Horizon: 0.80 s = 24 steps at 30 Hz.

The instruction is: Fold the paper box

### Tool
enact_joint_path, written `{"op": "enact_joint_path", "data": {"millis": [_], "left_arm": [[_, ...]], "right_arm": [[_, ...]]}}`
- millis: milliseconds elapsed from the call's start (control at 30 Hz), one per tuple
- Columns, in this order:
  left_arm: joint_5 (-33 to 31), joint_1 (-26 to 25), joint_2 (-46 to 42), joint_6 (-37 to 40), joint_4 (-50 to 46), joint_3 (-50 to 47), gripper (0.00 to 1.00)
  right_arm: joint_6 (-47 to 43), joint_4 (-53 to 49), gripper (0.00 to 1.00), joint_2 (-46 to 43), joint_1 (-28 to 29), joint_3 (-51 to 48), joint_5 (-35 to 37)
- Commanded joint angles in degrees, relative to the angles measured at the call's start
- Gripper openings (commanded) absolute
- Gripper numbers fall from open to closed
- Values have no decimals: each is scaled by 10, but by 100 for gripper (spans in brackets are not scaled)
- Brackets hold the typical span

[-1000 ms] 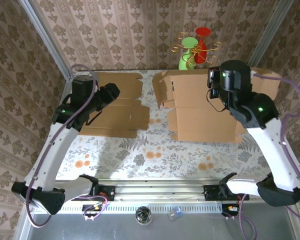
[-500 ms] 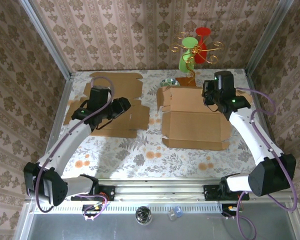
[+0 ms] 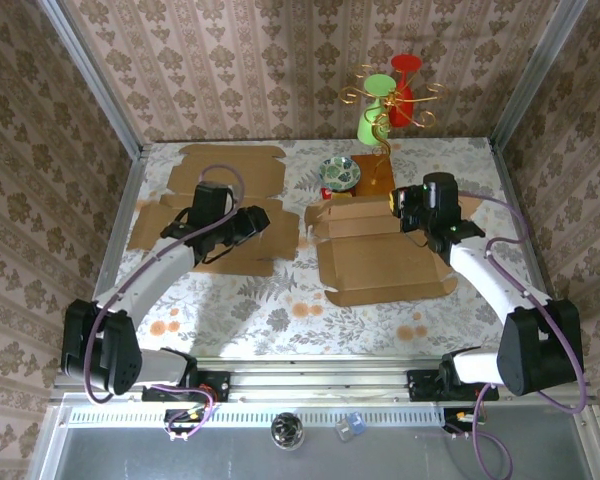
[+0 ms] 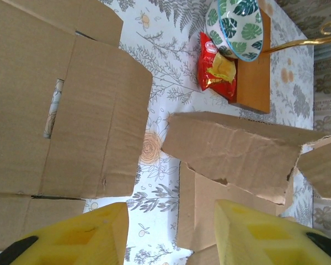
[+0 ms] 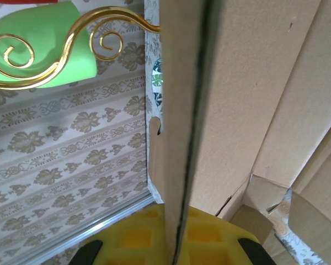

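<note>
Top external view: a table [image 3: 280, 305] covered in a floral cloth, with two robot arms reaching in from the near edge. The paper box [image 3: 380, 250], brown cardboard, lies mostly flat and right of centre, its back flap raised. The right gripper [image 3: 408, 205] sits near the middle of the box's back edge. The left gripper [image 3: 268, 222] hovers over the right edge of a stack of flat cardboard [image 3: 220, 215] on the left side of the table, just beside the box and apart from it. Behind the box stand a patterned bowl [image 3: 340, 173] and a wooden block [image 3: 372, 170]. A gold stand carrying a green cup [image 3: 377, 105] and a red cup [image 3: 404, 85] rises at the back.

Left wrist view: two yellow fingers [image 4: 83, 234] stand partly apart with nothing between them, above the cloth. The box's raised flap is ahead on the right, the flat cardboard on the left. A red snack packet [image 4: 218, 69] lies against the wooden block, and the bowl rests beside that block.

Right wrist view: the yellow pads [image 5: 132, 240] are closed on the thin edge of an upright box flap.
</note>
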Motion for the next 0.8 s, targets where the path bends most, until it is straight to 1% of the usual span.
{"op": "enact_joint_path", "data": {"millis": [0,67,200,267,400,500,567,767], "left_arm": [[22,4,13,41,43,-16,44],[34,6,23,61,68,-24,44],[49,7,48,120,112,-33,45],[58,8,68,146,127,-30,45],[76,9,109,203,147,-10,45],[79,8,138,243,175,1,46],[81,10,162,274,189,13,47],[101,6,237,320,184,81,50]], "right_arm": [[-46,88,0,-2,-4,-20,-33],[-57,104,0,-1,-4,-32,-35],[-75,70,0,5,-12,-37,-35],[-74,77,0,15,-18,-41,-43],[-85,68,0,28,-26,-29,-45],[-90,67,0,36,-29,-16,-51],[-90,70,0,58,-31,-9,-55],[-83,48,0,82,-34,11,-66]]}}
